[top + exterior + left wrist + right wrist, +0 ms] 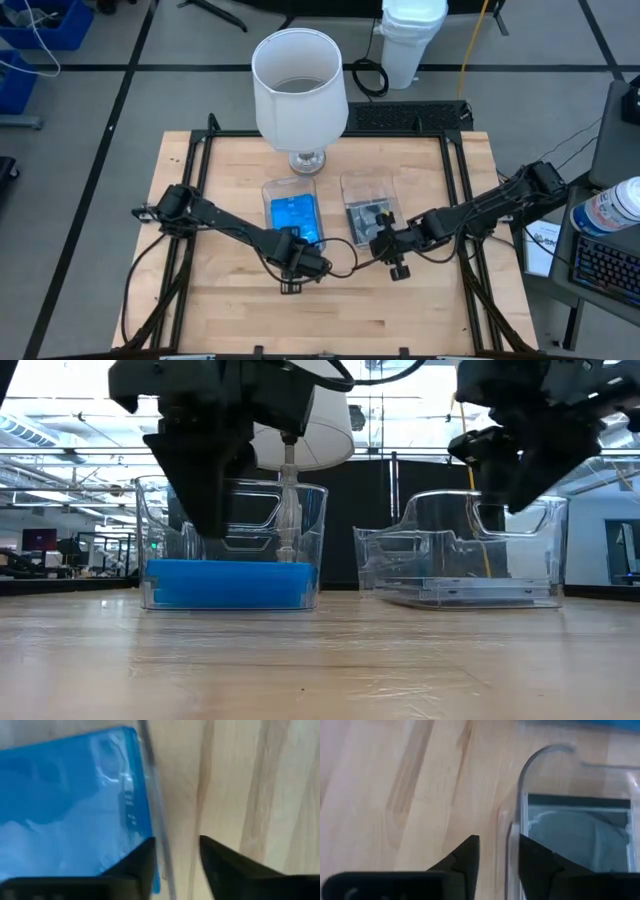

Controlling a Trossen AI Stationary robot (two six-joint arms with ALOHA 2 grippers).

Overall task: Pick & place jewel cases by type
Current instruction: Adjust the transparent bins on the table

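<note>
Two hands working low over two clear trays mid-surface, wood surface [230, 300] otherwise bare in front. Left hand [305, 262] hovering at near end of left tray [275, 188], fingers parted a little, straddling tray wall in left wrist view, one finger [137, 865] over blue case, other over wood; gripping nothing visible. Right hand [385, 243] sitting at near end of right tray [350, 183], fingers also parted slightly, straddling clear rim in right wrist view; nothing held as far as visible. Blue jewel cases [295, 215] lying flat in left tray, showing as blue stack in low view. Dark grey jewel cases [368, 215] lying in right tray. No cases showing loose on surface, so sorting looking near done or done.

Risks, judging only: fingers astride tray walls, so closing or lifting carelessly catching the rim and dragging or tipping a tray, spilling cases. Hands working close together between trays, risking a clash. White lamp [298, 85] standing just behind left tray, risking a knock if tray gets shoved back.

Writing: small pale print on blue case in left wrist view, too blurred to read. No brand legible anywhere.
</note>
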